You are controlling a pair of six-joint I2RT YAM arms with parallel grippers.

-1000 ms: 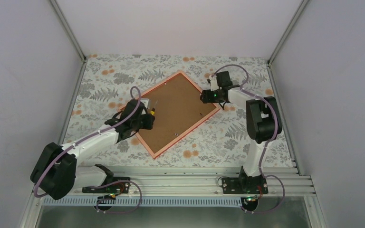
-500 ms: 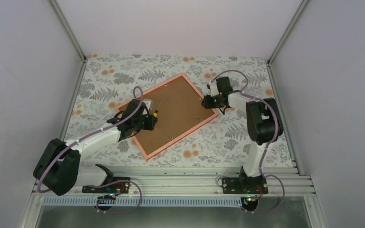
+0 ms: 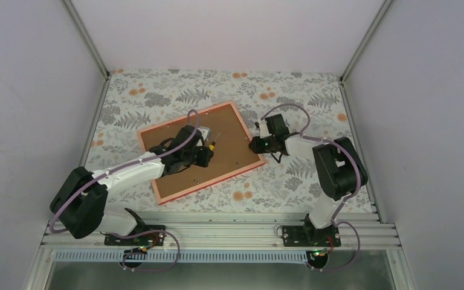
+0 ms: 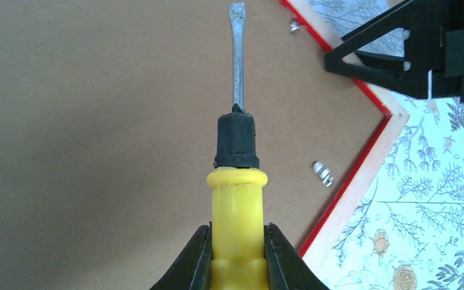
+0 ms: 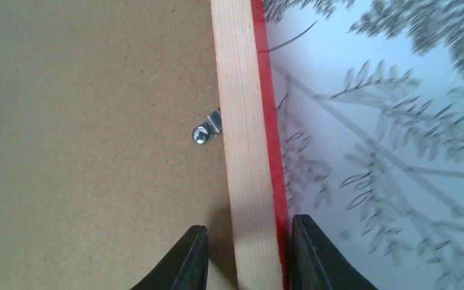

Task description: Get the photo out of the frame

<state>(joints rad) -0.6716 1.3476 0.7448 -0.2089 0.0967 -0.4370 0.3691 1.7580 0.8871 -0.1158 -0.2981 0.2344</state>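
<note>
Two arms are reaching from the near edge of the floral worktop (image 3: 157,96). The left gripper (image 3: 205,152) is clenching its jaws on one yellow-handled screwdriver (image 4: 237,205), blade pointing across the brown back of the single red frame (image 3: 232,148). The frame is lying face down mid-worktop, askew to its edges. The right gripper (image 5: 246,232) is straddling the frame's right rail, jaws not yet clamped, a gap showing on the board side. One metal clip is sitting along that rail.
</note>
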